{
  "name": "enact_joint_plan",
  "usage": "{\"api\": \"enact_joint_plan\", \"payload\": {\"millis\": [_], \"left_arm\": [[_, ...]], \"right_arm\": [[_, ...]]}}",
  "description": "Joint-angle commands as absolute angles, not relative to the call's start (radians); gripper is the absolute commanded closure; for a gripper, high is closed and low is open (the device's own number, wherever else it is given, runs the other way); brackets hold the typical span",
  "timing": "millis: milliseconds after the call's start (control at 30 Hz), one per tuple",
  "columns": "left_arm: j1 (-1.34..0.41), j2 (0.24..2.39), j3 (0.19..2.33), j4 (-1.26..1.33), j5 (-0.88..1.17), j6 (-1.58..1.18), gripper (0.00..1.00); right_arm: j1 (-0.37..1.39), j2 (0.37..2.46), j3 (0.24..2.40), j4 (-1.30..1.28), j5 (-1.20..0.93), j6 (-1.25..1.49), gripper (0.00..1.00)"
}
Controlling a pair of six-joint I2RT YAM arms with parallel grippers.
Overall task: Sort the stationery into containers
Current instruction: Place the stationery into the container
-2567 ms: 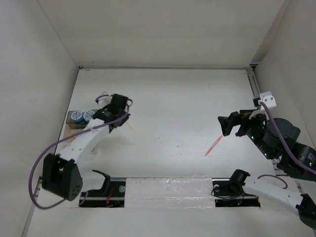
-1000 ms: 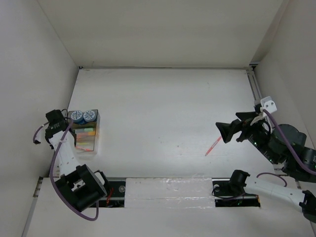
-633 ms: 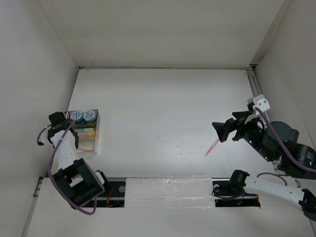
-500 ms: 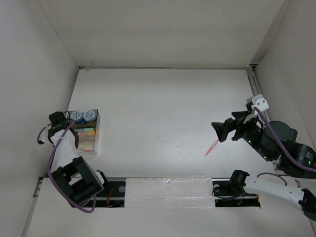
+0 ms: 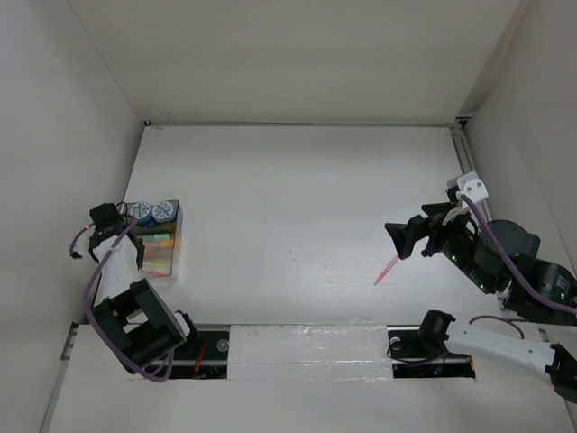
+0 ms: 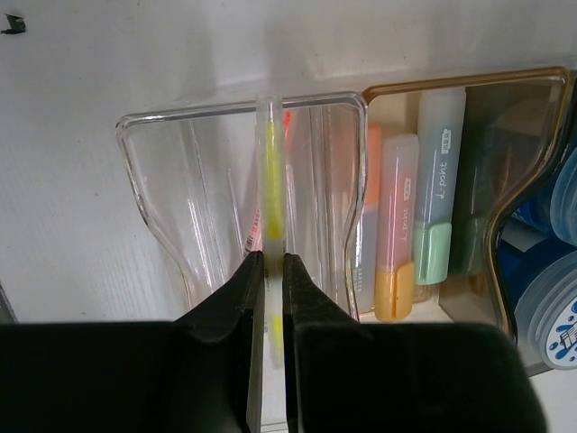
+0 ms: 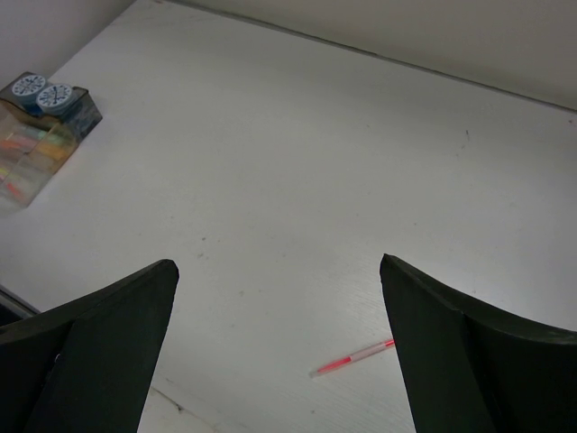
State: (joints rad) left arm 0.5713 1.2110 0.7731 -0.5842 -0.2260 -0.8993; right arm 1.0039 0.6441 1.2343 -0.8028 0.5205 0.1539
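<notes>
My left gripper (image 5: 109, 223) is shut on a thin yellow pen (image 6: 270, 171). It holds the pen over the clear end compartment of the tray (image 6: 135, 171), where a pinkish pen (image 6: 255, 225) lies. The middle compartment holds an orange highlighter (image 6: 397, 225) and a green-grey one (image 6: 439, 207). Two blue-and-white cylinders (image 5: 151, 212) stand in the far end; they also show in the left wrist view (image 6: 559, 289). My right gripper (image 5: 395, 237) is open and empty, above an orange-red pen (image 5: 388, 268) on the table. That pen lies between the jaws in the right wrist view (image 7: 353, 358).
The tray (image 5: 178, 244) sits close to the left wall. White walls close the table on the left, back and right. A rail runs along the right edge (image 5: 468, 167). The tray shows far left in the right wrist view (image 7: 36, 135).
The left gripper, earlier over the table right of the tray with the yellow pen, now sits at the tray's left side. The right gripper has edged left toward the orange-red pen.
</notes>
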Motion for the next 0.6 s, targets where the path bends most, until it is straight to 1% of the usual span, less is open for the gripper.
{"api": "enact_joint_plan", "payload": {"millis": [0,367,400,467,500,567], "left_arm": [[0.575,1.210,0.752,-0.577,-0.210,-0.885,1.00],[0.566,1.138,0.742,-0.577,-0.189,-0.894,1.00],[0.566,1.138,0.742,-0.577,-0.177,-0.894,0.99],[0.557,1.120,0.742,-0.568,-0.149,-0.884,0.95],[0.557,1.120,0.742,-0.568,-0.149,-0.884,0.95],[0.557,1.098,0.732,-0.558,-0.126,-0.884,0.90]], "right_arm": [[1.014,0.657,1.253,-0.764,0.535,0.152,0.00],[1.014,0.647,1.235,-0.755,0.535,0.152,0.00],[1.014,0.647,1.235,-0.755,0.535,0.152,0.00],[1.014,0.647,1.235,-0.755,0.535,0.152,0.00],[1.014,0.647,1.235,-0.755,0.535,0.152,0.00],[1.014,0.647,1.235,-0.755,0.535,0.152,0.00]]}}
